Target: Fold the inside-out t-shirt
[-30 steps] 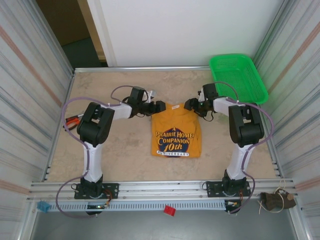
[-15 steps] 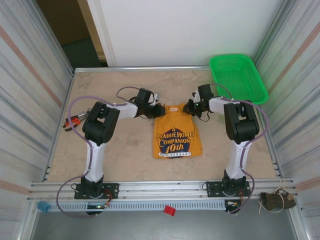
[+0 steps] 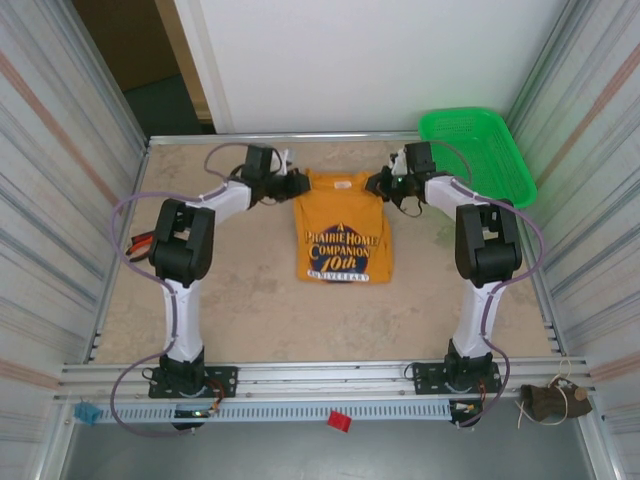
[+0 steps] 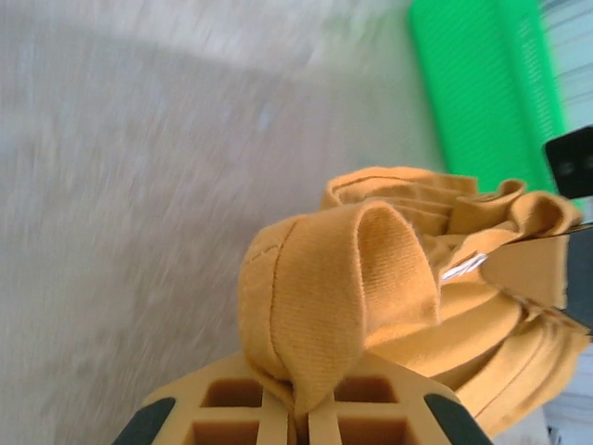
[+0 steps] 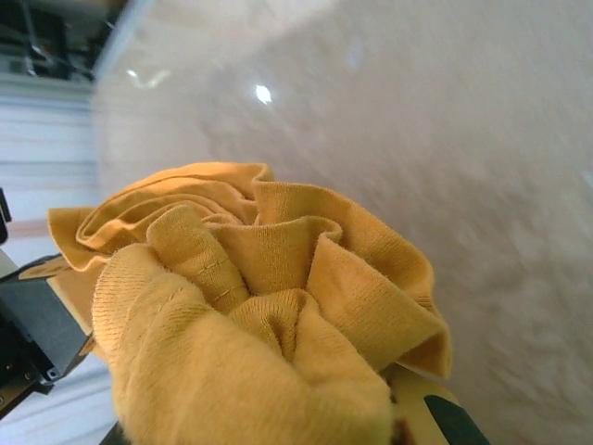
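We see the mustard t-shirt [image 3: 342, 225] held up between the two claws, its collar end at their level and its hem end stretching from them towards the arm bases. The left claw [image 3: 296, 185] grips the shirt's corner on its own side, and the right claw [image 3: 378, 184] grips the opposite corner, so the top edge runs straight from one claw to the other. A small white label [image 3: 343, 183] sits at the collar, midway between them; we cannot read it.

The dark print [image 3: 341, 250] faces up and reads "A Prairie Home Companion 10th Anniversary".

In the left wrist view, the left claw [image 4: 298, 410] is pressed together on a fold of the t-shirt [image 4: 343, 278], which loops up just ahead of its fingertips. The green basket [image 4: 491, 83] lies well beyond.

In the right wrist view, a crumpled handful of the t-shirt [image 5: 250, 306] is heaped over the right claw's fingertips and hides them; the cloth stands up off the table in its pinch.

From above, the basket [image 3: 475, 150] sits just outside the right claw.
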Tool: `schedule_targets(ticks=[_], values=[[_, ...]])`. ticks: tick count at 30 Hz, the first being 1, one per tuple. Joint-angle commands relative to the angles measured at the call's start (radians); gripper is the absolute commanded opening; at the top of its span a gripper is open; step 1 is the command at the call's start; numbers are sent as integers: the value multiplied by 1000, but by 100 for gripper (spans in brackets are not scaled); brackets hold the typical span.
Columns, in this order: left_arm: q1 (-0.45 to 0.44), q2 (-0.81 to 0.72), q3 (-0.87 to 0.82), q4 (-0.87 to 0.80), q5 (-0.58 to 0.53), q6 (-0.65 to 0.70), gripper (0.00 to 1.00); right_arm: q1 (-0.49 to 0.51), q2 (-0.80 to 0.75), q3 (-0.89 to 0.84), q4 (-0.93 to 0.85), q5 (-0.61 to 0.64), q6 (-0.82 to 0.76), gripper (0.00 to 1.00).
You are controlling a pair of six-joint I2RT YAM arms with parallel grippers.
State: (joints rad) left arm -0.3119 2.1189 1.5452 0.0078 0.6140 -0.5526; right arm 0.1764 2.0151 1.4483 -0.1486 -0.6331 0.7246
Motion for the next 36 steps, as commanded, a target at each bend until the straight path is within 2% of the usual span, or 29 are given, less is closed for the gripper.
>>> schedule_targets(ticks=[1,5,10,16,22,26,31,36], values=[[28,-72,127,-36,40,29,0,-10,-61,98,21,-28,68,0],[28,-131,174,-44,51,32,0,-14,-104,159,25,-30,80,0],[4,-296,13,59,39,27,0,-11,-222,84,58,-34,79,0],[-78,-522,-304,118,-37,118,0,30,-451,-237,117,9,43,0],[-171,-667,-730,267,-114,36,0,141,-635,-666,169,116,24,0],[-211,-681,-862,341,-176,-17,0,153,-698,-809,196,158,59,0],[-233,-679,-888,336,-263,-20,0,155,-736,-818,129,234,23,0],[-233,-642,-878,300,-357,6,0,153,-702,-781,130,281,0,0]])
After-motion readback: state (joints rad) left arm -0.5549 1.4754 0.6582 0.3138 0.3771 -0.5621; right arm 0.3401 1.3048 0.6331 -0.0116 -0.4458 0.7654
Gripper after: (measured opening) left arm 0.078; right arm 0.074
